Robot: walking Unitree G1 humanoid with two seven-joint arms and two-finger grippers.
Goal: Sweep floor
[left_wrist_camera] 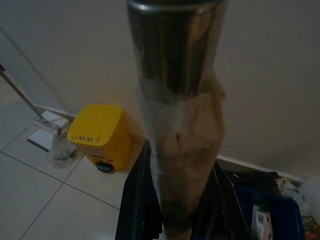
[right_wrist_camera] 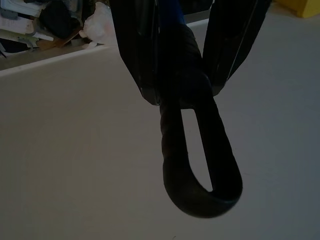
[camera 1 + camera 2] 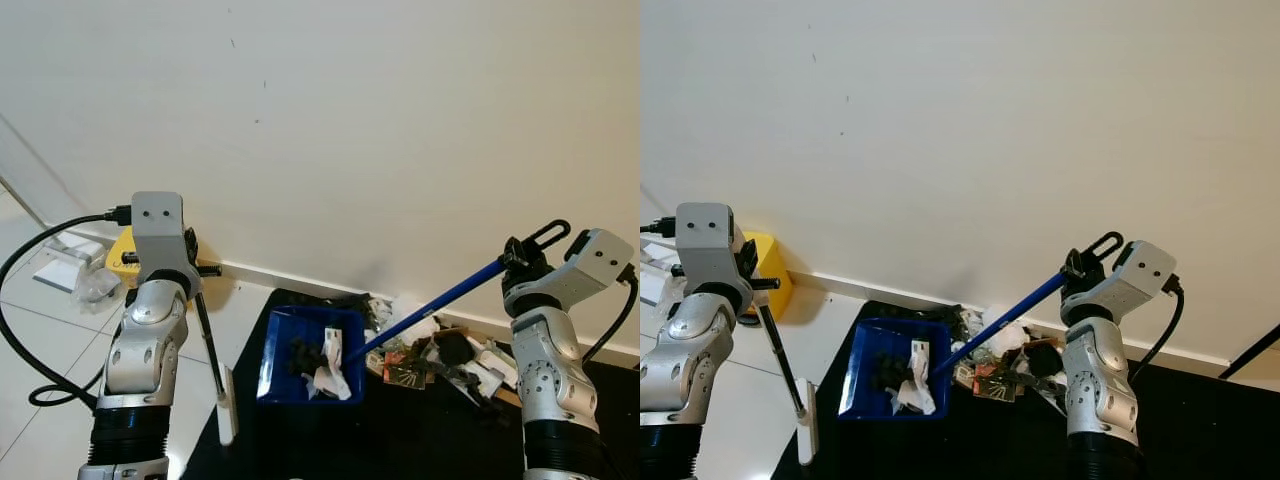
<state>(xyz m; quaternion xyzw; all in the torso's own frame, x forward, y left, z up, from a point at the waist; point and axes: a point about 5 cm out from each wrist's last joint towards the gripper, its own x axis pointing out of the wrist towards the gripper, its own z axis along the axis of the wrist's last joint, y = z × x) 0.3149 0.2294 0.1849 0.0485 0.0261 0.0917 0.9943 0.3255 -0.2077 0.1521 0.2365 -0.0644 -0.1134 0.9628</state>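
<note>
Crowded against the wall: blue dustpan (image 3: 310, 355) on black mat (image 3: 420, 440) (litter (image 3: 440, 360) beside). Right gripper (image 3: 522, 257) clamps dustpan pole (image 3: 440, 300); left gripper (image 3: 192, 262) grips broom handle (image 3: 208, 340). Yellow box (image 1: 100, 137) reads "UMM?".

Home room corner, plain cream wall (image 3: 350, 130), white skirting board (image 3: 260, 270), pale tiled floor (image 3: 40, 350), black mat (image 3: 420, 430), strewn litter (image 3: 440, 355)

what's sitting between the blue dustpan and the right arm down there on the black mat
A heap of mixed litter lies on the black mat between the blue dustpan and the right arm, seen in both eye views.
</note>
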